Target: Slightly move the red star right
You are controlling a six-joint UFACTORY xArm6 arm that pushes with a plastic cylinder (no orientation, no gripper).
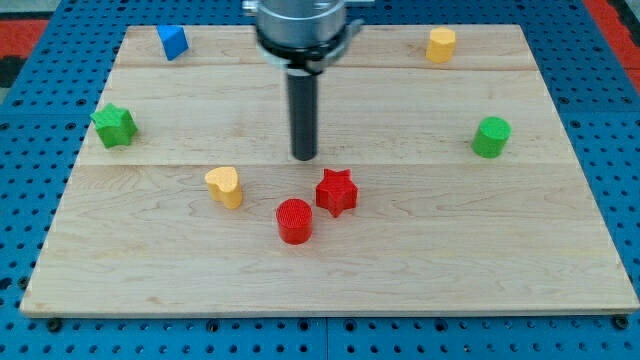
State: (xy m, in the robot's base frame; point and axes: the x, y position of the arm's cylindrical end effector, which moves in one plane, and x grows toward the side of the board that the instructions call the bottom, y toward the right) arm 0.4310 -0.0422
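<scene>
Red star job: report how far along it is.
Done: nothing that shows; the red star sits just to the view's right of the red cylinder, close beside it. In hand: my tip stands above the star and slightly to its left in the view, with a gap, touching no block. Left: get the tip to the star's left side, near the cylinder, and nudge it a little to the right.

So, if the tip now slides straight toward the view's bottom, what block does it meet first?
Probably the red cylinder. My tip sits just above the star and a little to the view's left, so it should at most clip the star's left side. Depth is hard to judge here.
</scene>
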